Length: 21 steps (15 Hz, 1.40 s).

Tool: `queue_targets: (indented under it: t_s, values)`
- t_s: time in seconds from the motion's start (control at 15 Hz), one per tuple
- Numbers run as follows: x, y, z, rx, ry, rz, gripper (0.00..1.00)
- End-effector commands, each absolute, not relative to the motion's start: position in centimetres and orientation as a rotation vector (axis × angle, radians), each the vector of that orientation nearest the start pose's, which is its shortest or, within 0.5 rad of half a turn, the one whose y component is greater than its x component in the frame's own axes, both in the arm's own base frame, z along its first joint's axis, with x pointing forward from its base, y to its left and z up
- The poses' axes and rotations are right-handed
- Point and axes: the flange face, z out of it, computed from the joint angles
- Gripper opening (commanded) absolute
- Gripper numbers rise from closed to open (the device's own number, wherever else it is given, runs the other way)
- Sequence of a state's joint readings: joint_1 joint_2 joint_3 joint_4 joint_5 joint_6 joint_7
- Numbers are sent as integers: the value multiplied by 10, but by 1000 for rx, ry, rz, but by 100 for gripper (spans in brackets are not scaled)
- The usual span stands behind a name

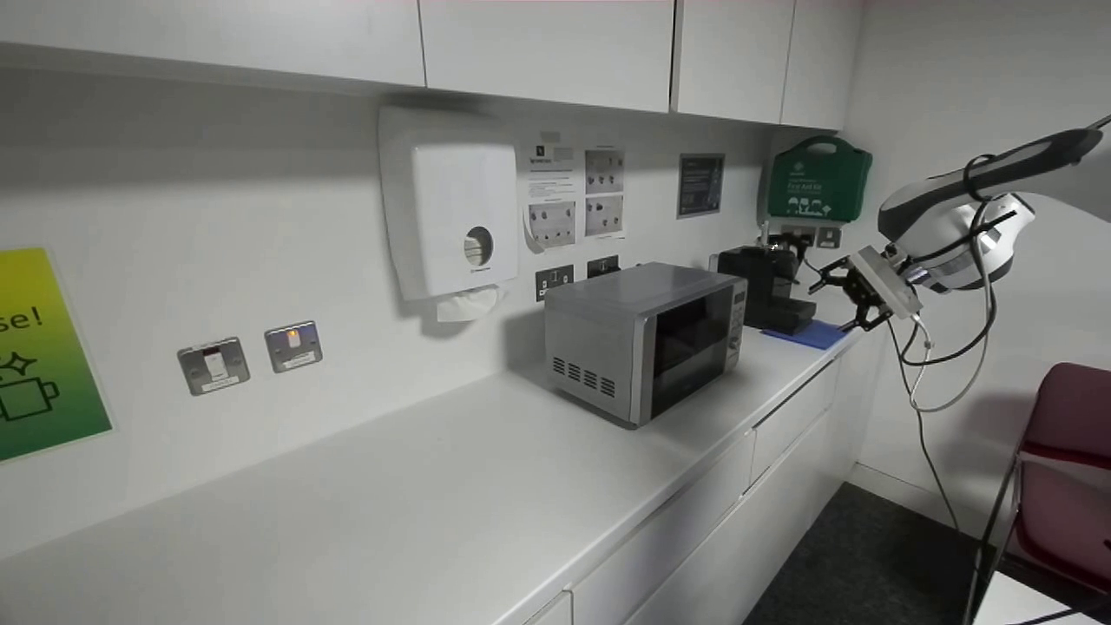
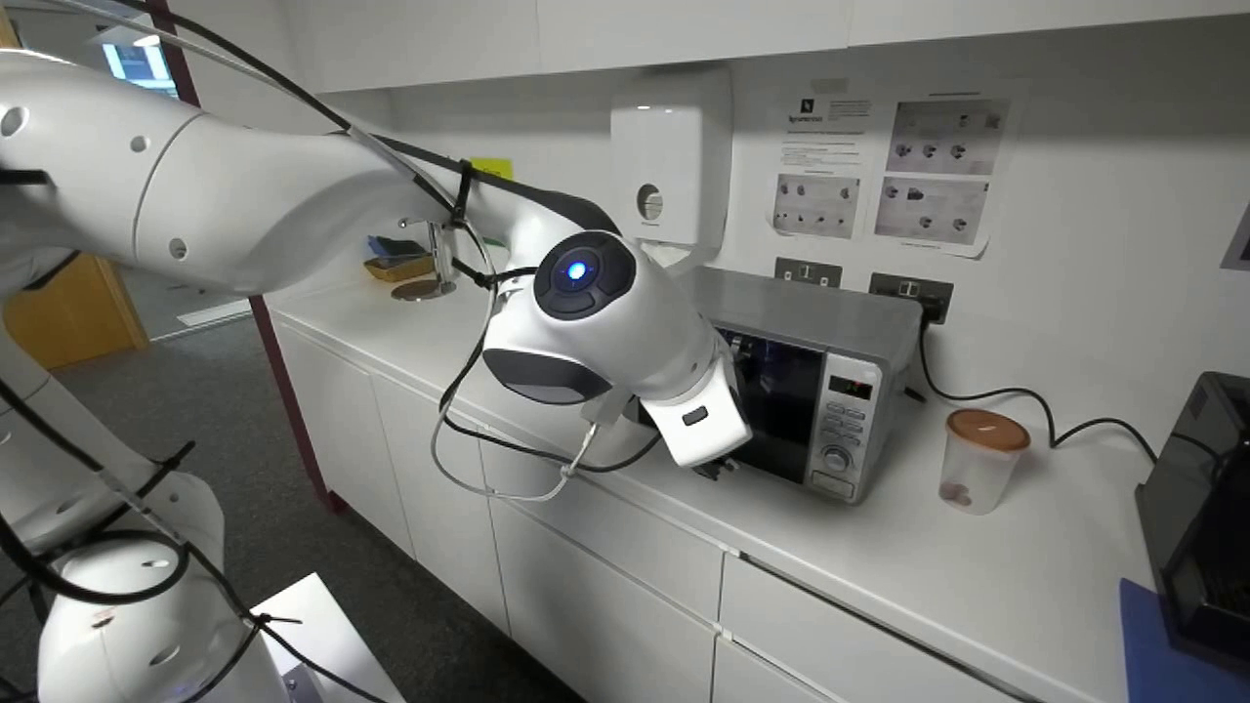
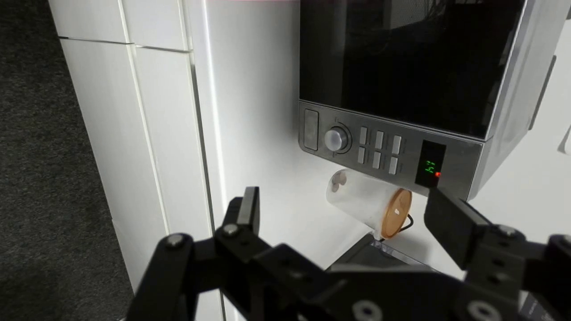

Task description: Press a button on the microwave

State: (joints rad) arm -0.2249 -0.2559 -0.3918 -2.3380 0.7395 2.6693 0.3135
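Silver-grey in finish, the microwave stands on the white desk, its back towards the wall. The front consists of a dark glass window and, directly beside it, a control panel. The panel carries a rectangular plate, a round knob, six small buttons in two rows, and a display with green characters and a red light. The fingers are spread wide apart; they are positioned in front of the microwave and clear of it. In an exterior view, the robot arm covers part of the glass window. A clear container with an orange-brown lid stands upright on the desk between the microwave and a black machine. A blue sheet lies just beside the black machine; whether it continues underneath cannot be determined. A white towel dispenser is mounted on the wall near the microwave. A green first-aid case is located against the wall, above the black machine.
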Motion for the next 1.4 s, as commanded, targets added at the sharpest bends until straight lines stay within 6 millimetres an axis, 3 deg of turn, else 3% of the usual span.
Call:
queue_targets:
  t_s: [0.0,0.2,0.53,0.87,1.07,1.33]
  values:
    - [397,-317,485,-1819,1735,-783,100]
    - [406,-321,476,-1809,1763,-767,100]
    - [429,-341,452,-1610,1812,-854,100]
    - [454,-368,433,-1470,1755,-950,100]
    - [466,-378,410,-1523,1683,-1016,100]
    - [475,-382,377,-1749,1606,-1067,100]
